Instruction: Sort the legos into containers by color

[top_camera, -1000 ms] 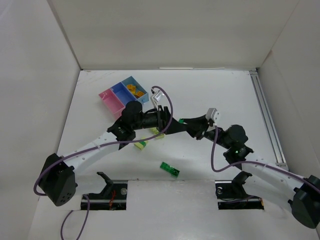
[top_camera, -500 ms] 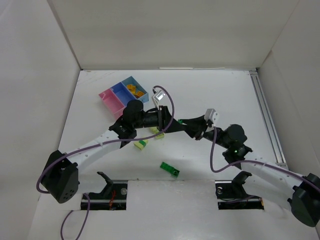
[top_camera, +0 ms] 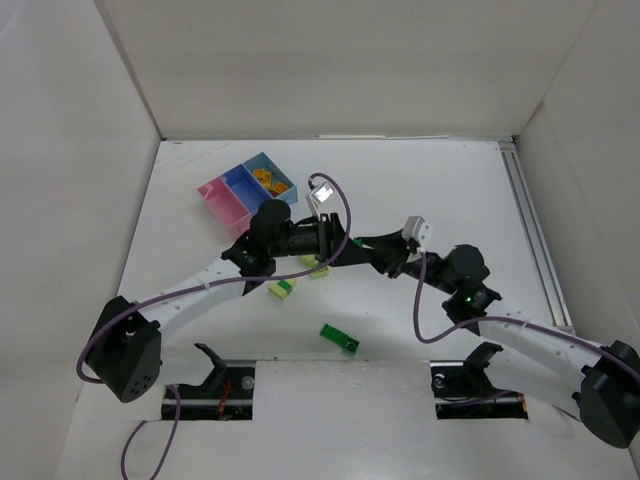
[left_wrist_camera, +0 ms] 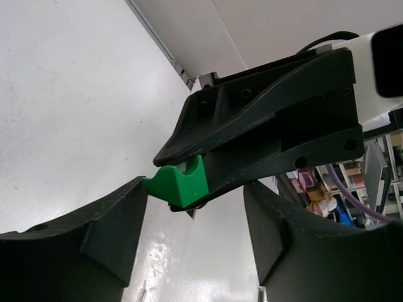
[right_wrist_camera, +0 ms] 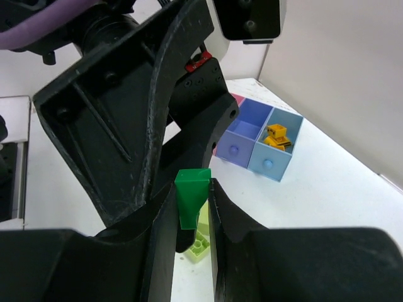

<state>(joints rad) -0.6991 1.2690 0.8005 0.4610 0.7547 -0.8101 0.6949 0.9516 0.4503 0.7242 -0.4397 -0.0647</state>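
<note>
Clamping on a dark green brick (right_wrist_camera: 192, 189) was noted at R gripper (right_wrist_camera: 192, 206), brick held above table (top_camera: 450, 180) centre. L gripper (left_wrist_camera: 194, 214) jaws were found apart, set either side of brick.

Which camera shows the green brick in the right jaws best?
Right wrist: the green brick stands centred and sharp, pinched between the right jaws. Left wrist shows it large too, sticking out of those jaws between the left jaws, partly hidden. Top external gives only a green speck between the arms.
</note>
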